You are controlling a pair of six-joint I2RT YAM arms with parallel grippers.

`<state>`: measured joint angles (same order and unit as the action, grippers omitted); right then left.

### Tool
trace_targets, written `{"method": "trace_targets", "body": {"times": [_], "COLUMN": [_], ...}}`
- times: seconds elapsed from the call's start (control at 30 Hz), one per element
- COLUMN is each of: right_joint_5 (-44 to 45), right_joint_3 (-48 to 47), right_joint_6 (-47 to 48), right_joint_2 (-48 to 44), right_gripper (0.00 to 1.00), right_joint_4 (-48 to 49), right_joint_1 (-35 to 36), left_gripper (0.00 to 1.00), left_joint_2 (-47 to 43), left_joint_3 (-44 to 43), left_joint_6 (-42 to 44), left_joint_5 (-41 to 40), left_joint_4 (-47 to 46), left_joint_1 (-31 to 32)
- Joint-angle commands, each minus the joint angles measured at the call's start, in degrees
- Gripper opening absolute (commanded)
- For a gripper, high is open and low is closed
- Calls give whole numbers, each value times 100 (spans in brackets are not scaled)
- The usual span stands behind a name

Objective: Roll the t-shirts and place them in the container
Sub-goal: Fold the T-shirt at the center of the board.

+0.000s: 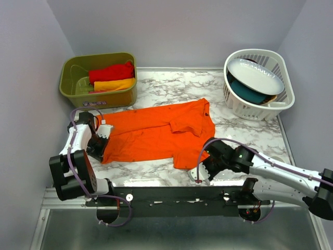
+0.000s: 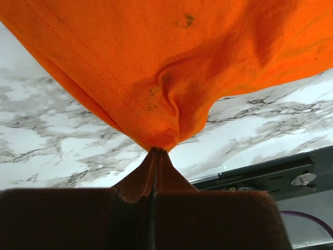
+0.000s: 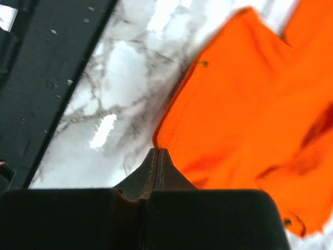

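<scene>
A vivid orange t-shirt (image 1: 156, 133) lies spread on the marble table, its right part folded over. My left gripper (image 1: 104, 136) is at the shirt's left edge. In the left wrist view it (image 2: 156, 150) is shut on a pinch of the orange t-shirt (image 2: 156, 62), which tents up from the table. My right gripper (image 1: 199, 174) is at the shirt's near right corner. In the right wrist view its jaws (image 3: 157, 151) are shut, with the hem of the orange t-shirt (image 3: 250, 104) running into the tips. A red t-shirt (image 1: 112, 72) and a yellow-orange one (image 1: 114, 85) lie folded in a bin.
The olive-green bin (image 1: 70, 88) stands at the back left. At the back right is a white basket (image 1: 257, 109) holding a white plate (image 1: 257, 75) and a teal dish (image 1: 247, 94). A black rail (image 1: 177, 195) runs along the table's near edge. Walls close in on both sides.
</scene>
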<state>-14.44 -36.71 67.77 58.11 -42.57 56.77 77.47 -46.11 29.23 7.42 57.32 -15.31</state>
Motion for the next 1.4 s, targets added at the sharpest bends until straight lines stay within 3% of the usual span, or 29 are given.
{"method": "trace_targets", "body": {"times": [0.0, 0.33, 0.83, 1.37], "right_joint_5": [775, 1927, 1945, 1716], "right_joint_3": [-345, -1109, -2094, -2516], "right_joint_6": [-606, -958, -239, 184], "right_joint_2": [-545, -362, 772, 1475], "right_gripper": [1, 1, 1, 1], "right_joint_4": [-445, 28, 1153, 1725], "right_joint_1": [-140, -552, -1405, -2012], "left_gripper": [4, 4, 0, 0], "left_joint_2": [154, 365, 822, 963], "left_joint_3": [-276, -1004, -2069, -2051], "left_joint_6": [83, -23, -471, -1034], "left_joint_5": [295, 620, 506, -416], "left_joint_4": [394, 877, 966, 561], "left_joint_1": [-33, -33, -42, -147]}}
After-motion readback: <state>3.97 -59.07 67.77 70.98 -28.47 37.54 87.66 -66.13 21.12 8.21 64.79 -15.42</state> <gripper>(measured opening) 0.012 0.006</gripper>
